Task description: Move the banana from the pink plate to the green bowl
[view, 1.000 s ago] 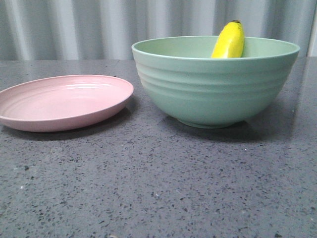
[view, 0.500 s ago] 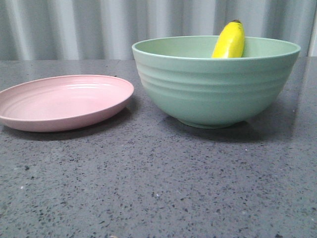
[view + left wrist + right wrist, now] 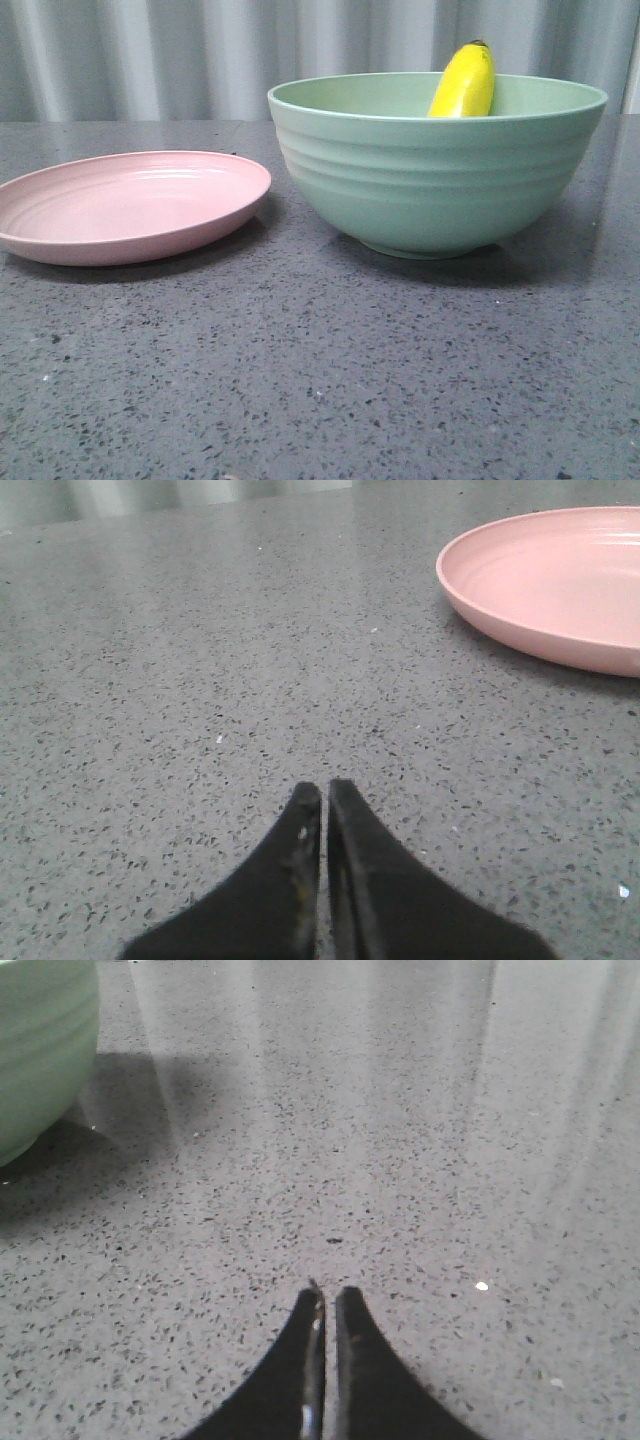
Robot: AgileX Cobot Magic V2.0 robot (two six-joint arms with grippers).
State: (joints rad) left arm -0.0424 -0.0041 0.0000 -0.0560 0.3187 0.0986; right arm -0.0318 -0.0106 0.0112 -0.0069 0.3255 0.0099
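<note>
The yellow banana [image 3: 463, 82] stands inside the green bowl [image 3: 430, 185], leaning on its far wall, its dark tip above the rim. The pink plate [image 3: 125, 205] lies bare on the table to the left of the bowl. The plate also shows in the left wrist view [image 3: 555, 585]. My left gripper [image 3: 324, 788] is shut and holds nothing, low over the table and apart from the plate. My right gripper [image 3: 329, 1292] is shut and holds nothing, low over the table beside the bowl [image 3: 40, 1050]. Neither gripper shows in the front view.
The speckled grey stone table [image 3: 320, 380] runs under everything. A pale corrugated wall [image 3: 150, 55] stands behind it.
</note>
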